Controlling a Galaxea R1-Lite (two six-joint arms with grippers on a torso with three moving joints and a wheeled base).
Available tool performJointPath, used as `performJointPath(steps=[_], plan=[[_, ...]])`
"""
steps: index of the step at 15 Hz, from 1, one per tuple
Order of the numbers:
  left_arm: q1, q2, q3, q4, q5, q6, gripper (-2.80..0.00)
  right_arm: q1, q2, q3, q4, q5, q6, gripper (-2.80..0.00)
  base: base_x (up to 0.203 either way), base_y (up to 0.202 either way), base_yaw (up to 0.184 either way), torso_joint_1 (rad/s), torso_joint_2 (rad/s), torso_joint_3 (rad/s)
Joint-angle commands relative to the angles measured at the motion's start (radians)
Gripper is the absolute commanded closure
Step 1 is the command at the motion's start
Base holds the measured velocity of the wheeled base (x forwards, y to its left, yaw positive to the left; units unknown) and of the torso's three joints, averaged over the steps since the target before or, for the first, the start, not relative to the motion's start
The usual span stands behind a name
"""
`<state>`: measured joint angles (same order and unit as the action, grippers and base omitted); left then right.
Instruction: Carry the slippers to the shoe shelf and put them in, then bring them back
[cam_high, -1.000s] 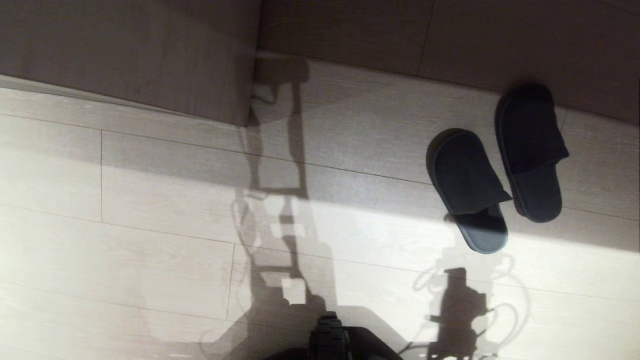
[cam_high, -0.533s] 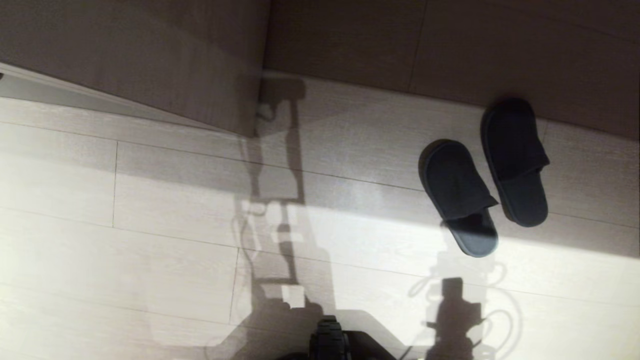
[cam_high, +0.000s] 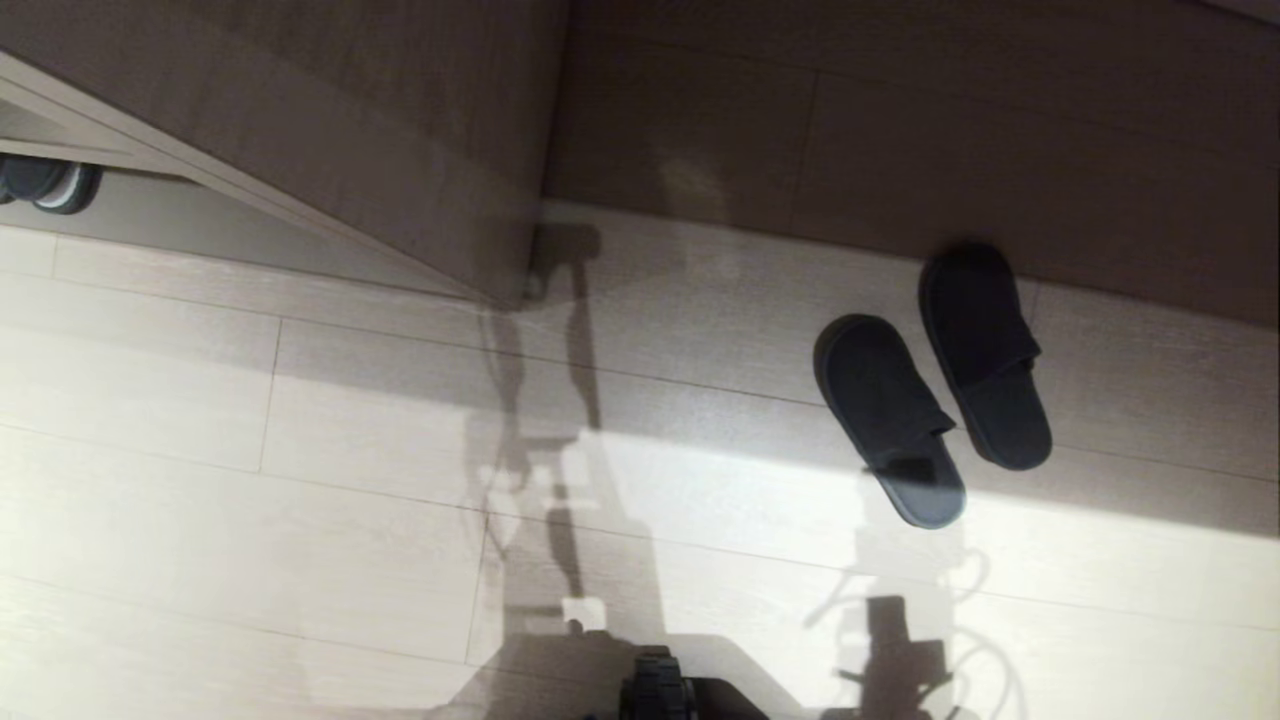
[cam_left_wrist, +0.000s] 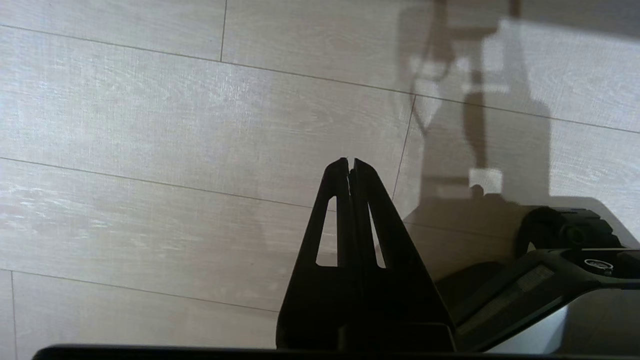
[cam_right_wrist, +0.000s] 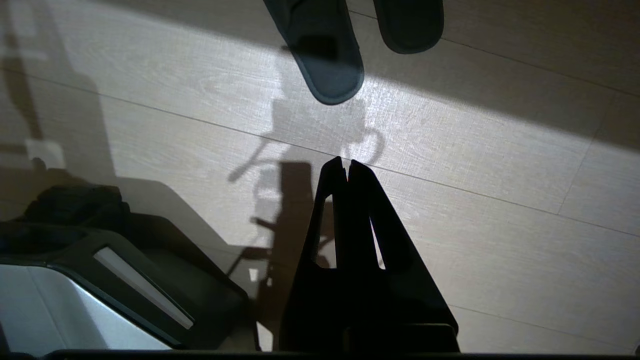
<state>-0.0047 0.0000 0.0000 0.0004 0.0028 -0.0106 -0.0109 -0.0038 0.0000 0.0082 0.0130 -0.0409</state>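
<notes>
Two dark grey slippers lie side by side on the pale floor at the right of the head view, one (cam_high: 885, 415) nearer me with its heel in sunlight, the other (cam_high: 985, 355) farther off. The right wrist view catches their heel ends (cam_right_wrist: 320, 55) (cam_right_wrist: 407, 25), well ahead of my right gripper (cam_right_wrist: 345, 161), which is shut and empty above bare floor. My left gripper (cam_left_wrist: 350, 161) is shut too, empty, hanging over bare planks. The shoe shelf (cam_high: 350, 130), pale wood-grain, fills the upper left of the head view. Neither arm shows in the head view.
A black shoe with a white sole edge (cam_high: 45, 185) sits in the shelf's opening at far left. Floor planks in deep shadow run on behind the slippers. My dark base (cam_high: 655, 695) shows at the bottom edge, and again in both wrist views (cam_left_wrist: 565, 250) (cam_right_wrist: 100, 250).
The whole head view has shifted as the camera tilted up: slippers and shelf sit lower in the picture, and the shelf opening with the black shoe has come into sight. Nothing itself moved.
</notes>
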Motion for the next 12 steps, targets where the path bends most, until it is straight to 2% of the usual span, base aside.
performJointPath(steps=[1,12], plan=[[0.0,0.002,0.002,0.0,0.0,0.0,0.0,0.0,-0.001,0.0,-0.001,0.001,-0.001,0.0,0.0,0.0,0.0,0.005,0.0,0.209],[0.0,0.0,0.002,0.001,0.0,0.0,0.0,0.0,-0.001,0.0,-0.001,0.001,-0.001,0.0,0.0,0.0,0.0,0.0,0.0,0.204]])
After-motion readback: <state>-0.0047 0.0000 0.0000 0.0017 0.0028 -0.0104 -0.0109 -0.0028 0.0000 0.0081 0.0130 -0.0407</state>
